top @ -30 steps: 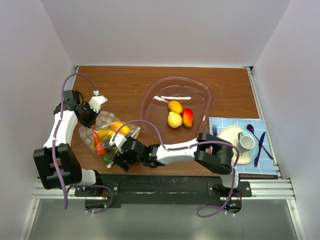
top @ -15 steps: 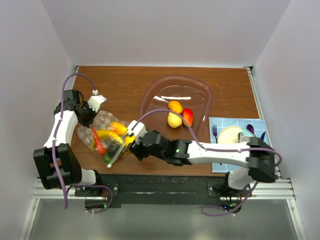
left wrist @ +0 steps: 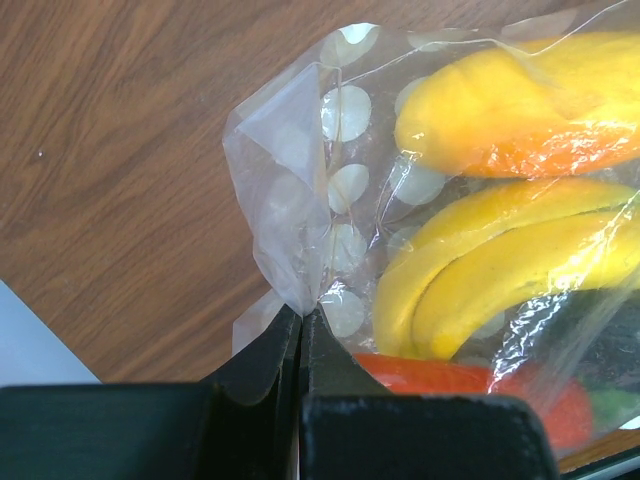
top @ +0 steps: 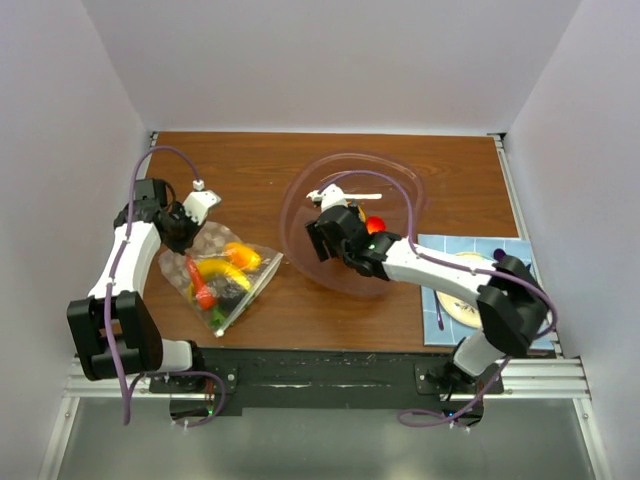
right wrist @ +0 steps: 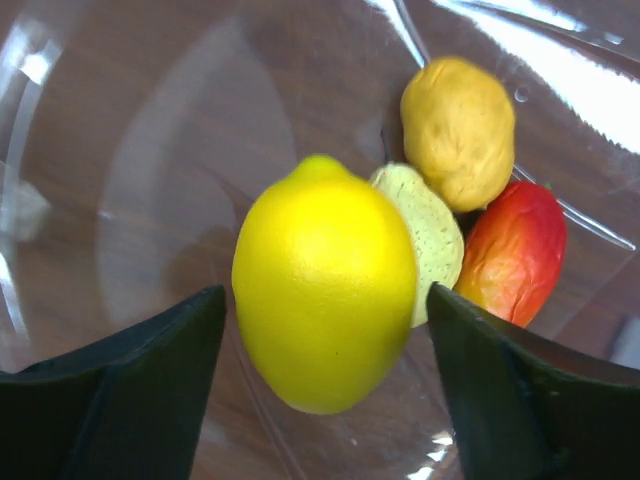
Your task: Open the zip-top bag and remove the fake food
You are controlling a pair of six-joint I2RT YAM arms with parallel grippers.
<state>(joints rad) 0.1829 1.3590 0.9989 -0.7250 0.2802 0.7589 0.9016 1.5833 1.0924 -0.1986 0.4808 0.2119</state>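
The polka-dot zip-top bag (top: 215, 275) lies at the left front of the table with fake food (top: 228, 262) inside. My left gripper (top: 188, 232) is shut on the bag's far corner (left wrist: 300, 290). Yellow (left wrist: 500, 270), orange-yellow (left wrist: 510, 100) and red (left wrist: 450, 378) pieces show through the plastic. My right gripper (top: 325, 235) is over the clear pinkish bowl (top: 300, 190). Its jaws are open, with a yellow lemon (right wrist: 325, 280) between them and a gap on each side. A tan piece (right wrist: 458, 130), a pale piece (right wrist: 430, 235) and a red piece (right wrist: 515, 250) lie in the bowl.
A blue tiled mat (top: 440, 250) with a plate (top: 455, 305) lies at the right front, partly under my right arm. Purple cables loop over both arms. White walls close in the table on three sides.
My right gripper has moved from the bag's mouth across to the bowl with the lemon, and its jaws now stand open round it. The left gripper keeps its hold on the bag.
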